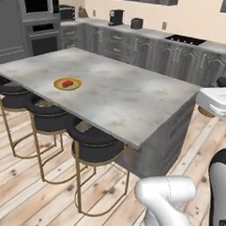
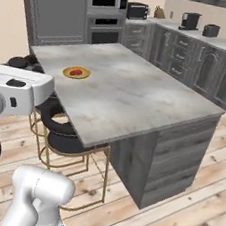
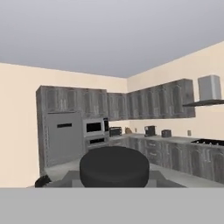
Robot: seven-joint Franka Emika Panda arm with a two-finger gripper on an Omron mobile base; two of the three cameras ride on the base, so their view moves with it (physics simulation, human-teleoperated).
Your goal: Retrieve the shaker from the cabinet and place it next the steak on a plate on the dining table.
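Note:
My gripper [image 1: 210, 108] hangs off the right end of the dining table [image 1: 129, 99], shut on the orange-brown shaker [image 1: 206, 112], which pokes out under the white hand. In the hand view the shaker's dark round cap [image 3: 114, 166] sits between the fingers. On the table's far left lies the yellow plate [image 1: 57, 84] with the red steak [image 1: 67, 83] on it, well away from my hand. The right base view shows the plate [image 2: 67, 71] and steak [image 2: 76, 72] on the table [image 2: 137, 95] too. Grey cabinets are in view.
Three dark round stools [image 1: 94, 144] with gold legs line the table's near side. Behind the table runs a wall counter with a coffee machine [image 1: 116, 16], a toaster [image 1: 136, 23] and a cooktop [image 1: 184, 39]. An oven stack [image 1: 37, 21] stands at the far left.

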